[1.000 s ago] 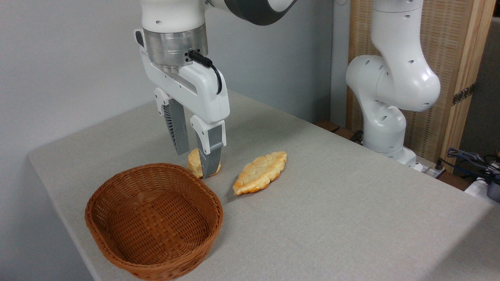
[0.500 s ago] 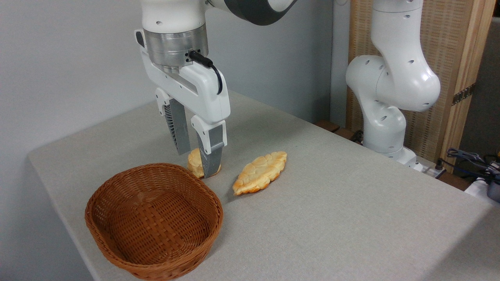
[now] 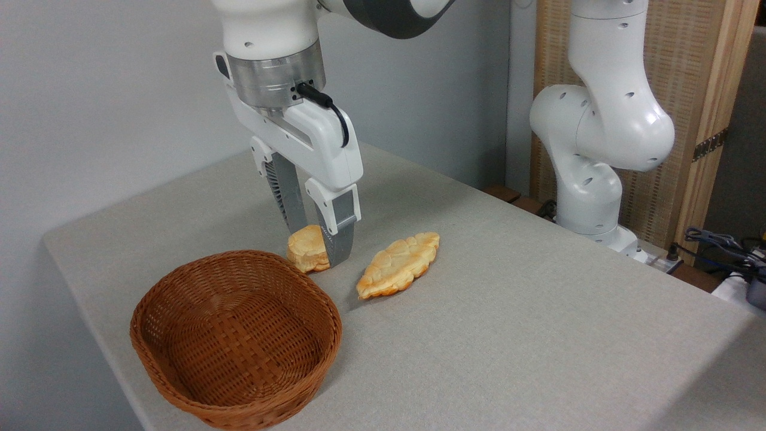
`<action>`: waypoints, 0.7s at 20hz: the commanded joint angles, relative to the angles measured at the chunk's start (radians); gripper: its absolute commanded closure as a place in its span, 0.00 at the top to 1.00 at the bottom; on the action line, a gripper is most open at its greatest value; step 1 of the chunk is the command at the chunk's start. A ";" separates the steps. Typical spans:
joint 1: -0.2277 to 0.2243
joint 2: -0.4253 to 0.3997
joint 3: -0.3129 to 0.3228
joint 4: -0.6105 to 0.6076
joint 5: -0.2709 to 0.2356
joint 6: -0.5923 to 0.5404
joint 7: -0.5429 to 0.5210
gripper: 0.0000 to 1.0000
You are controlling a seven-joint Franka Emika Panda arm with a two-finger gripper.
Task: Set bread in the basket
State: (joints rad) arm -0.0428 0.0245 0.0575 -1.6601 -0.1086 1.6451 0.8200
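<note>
The bread (image 3: 305, 250), a small golden bun, lies on the table just behind the far rim of the oval wicker basket (image 3: 197, 395). My gripper (image 3: 318, 248) is still well above the bun and open. Its rear finger seems to end at the bun's top, and its front finger (image 3: 339, 236) hides the bun's right side, tip well above the table. The bun rests on the table, apart from the basket, which holds nothing.
A longer leaf-shaped braided pastry (image 3: 398, 263) lies right of the bun. The grey table (image 3: 508, 335) has its left edge close by the basket. My arm's white base (image 3: 592, 179) stands at the back right, with cables (image 3: 724, 245) beyond the table's right side.
My gripper has shifted a little right and slightly down, so the front finger now covers the bun's right edge instead of its middle. The bun, basket and long pastry have not moved.
</note>
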 commanded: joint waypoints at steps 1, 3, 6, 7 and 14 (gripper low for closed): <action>-0.011 -0.003 0.005 -0.004 -0.002 -0.027 0.016 1.00; -0.015 -0.009 -0.002 -0.026 -0.002 -0.022 0.016 1.00; -0.046 -0.046 -0.010 -0.113 -0.002 0.019 0.016 1.00; -0.066 -0.067 -0.010 -0.157 -0.003 0.047 0.016 1.00; -0.225 -0.115 -0.011 -0.313 -0.023 0.133 0.005 1.00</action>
State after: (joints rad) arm -0.2025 -0.0513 0.0372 -1.9058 -0.1103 1.7344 0.8201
